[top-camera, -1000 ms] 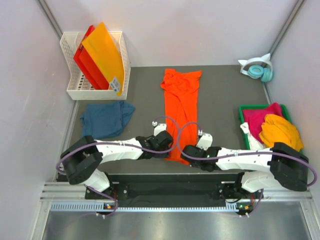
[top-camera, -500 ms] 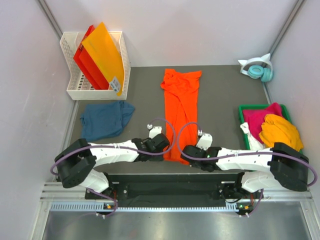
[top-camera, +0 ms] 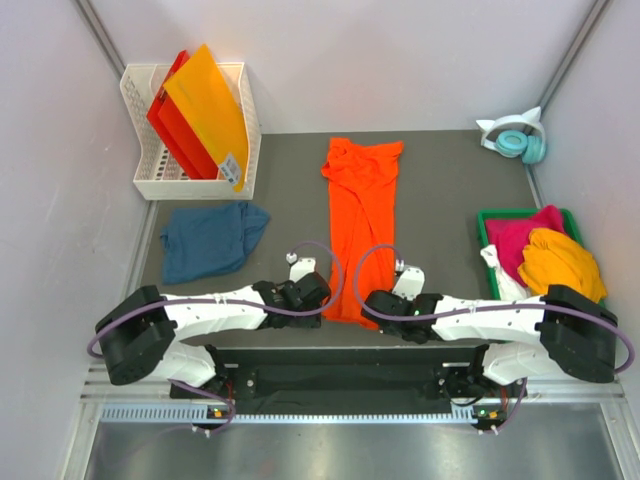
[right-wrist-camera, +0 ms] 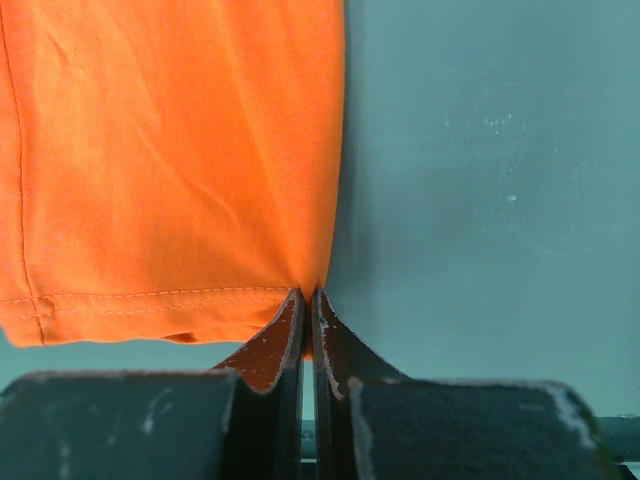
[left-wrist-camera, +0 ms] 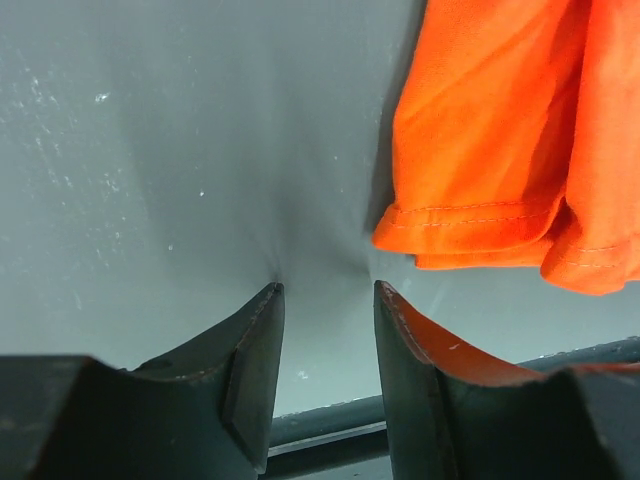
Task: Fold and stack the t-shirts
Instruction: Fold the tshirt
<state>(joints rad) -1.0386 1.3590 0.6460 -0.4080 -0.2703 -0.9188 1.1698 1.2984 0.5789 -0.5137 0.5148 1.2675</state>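
Observation:
The large bright orange t-shirt (top-camera: pixel 360 215) lies folded into a long strip down the middle of the table. My right gripper (top-camera: pixel 368 303) is shut on its near right hem corner, seen in the right wrist view (right-wrist-camera: pixel 310 296) with the cloth (right-wrist-camera: pixel 170 150) to its left. My left gripper (top-camera: pixel 320 298) is open and empty on the bare table, just left of the shirt's near left hem corner (left-wrist-camera: pixel 480 220); in the left wrist view (left-wrist-camera: pixel 328 290) nothing is between its fingers. The dark teal-blue t-shirt (top-camera: pixel 212 238) lies crumpled at the left.
A green tray (top-camera: pixel 484 224) at the right holds magenta (top-camera: pixel 525 235), yellow-orange (top-camera: pixel 562 260) and white (top-camera: pixel 500 275) t-shirts. A white basket (top-camera: pixel 150 185) with stiff orange and red sheets stands at the back left. Headphones (top-camera: pixel 518 140) lie at the back right.
My left gripper has drawn back to the left and towards the near edge, off the orange t-shirt's hem. The right arm has not moved.

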